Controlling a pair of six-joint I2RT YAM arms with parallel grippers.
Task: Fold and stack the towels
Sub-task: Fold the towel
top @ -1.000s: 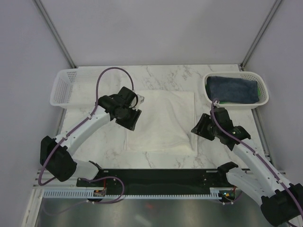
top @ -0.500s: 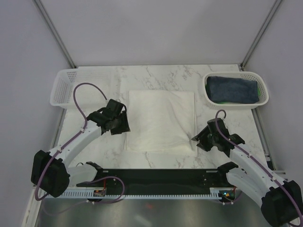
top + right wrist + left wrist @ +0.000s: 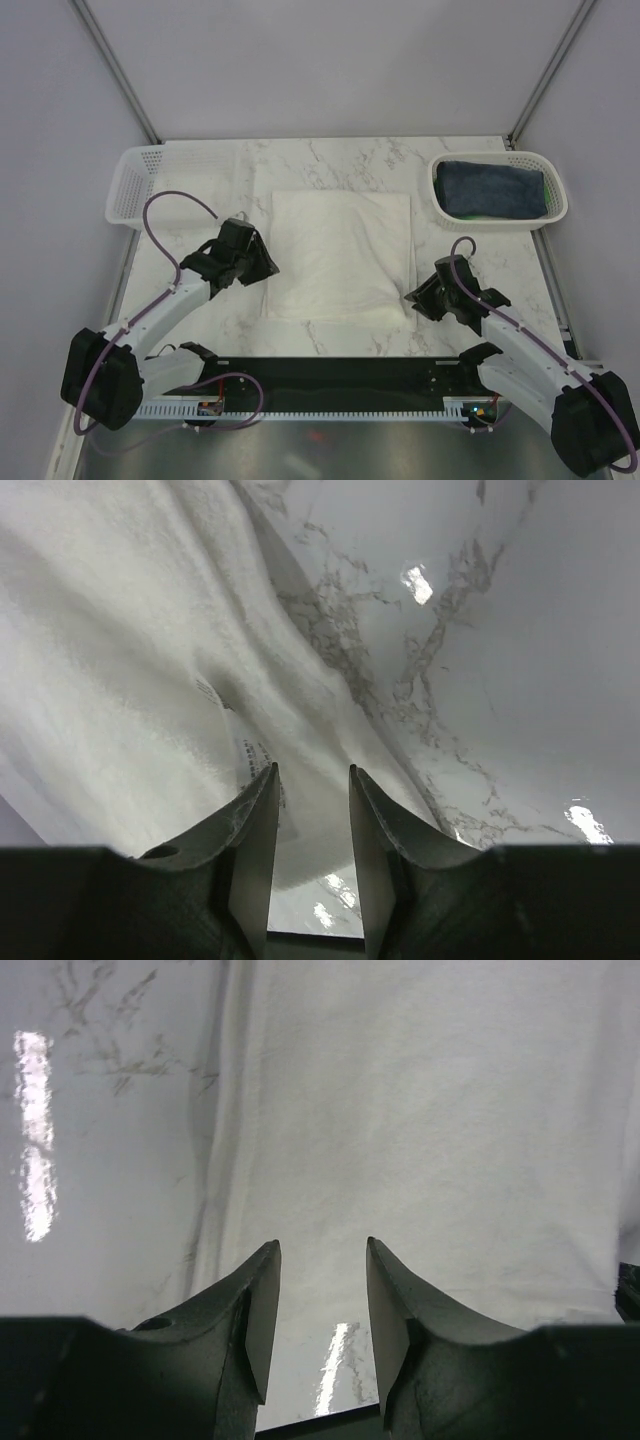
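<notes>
While the right claw sits low at its near right corner and the left one hovers by its left edge, the big cream-white towel (image 3: pixel 340 250) lies flat in the middle of the bench (image 3: pixel 340 160). The towel is soft and a bit puffy. It is folded into a shape close to a square, with small wrinkles along its near edge. The bench is smooth, shiny white stone with thin grey lines.

The left claw (image 3: pixel 266 268) is at the towel's left edge. Its own camera shows two dark, pointed fingers (image 3: pixel 262 1290) standing apart with nothing between them. The towel's edge lies just ahead of the tips.

The right claw (image 3: pixel 411 295) is at the near right corner. Its fingers (image 3: pixel 255 820) are apart too, but a bit closer together. The fuzzy towel edge, with a small printed tag (image 3: pixel 248 752), lies right at the tips. Whether they touch the cloth cannot be told.

Far back on the right, a white plastic basket (image 3: pixel 560 200) with net-like walls holds the dark blue towel (image 3: pixel 490 185), which is folded. The bright green towel (image 3: pixel 475 213) peeks out from under it. A second white basket (image 3: pixel 125 190) stands at the far left.
</notes>
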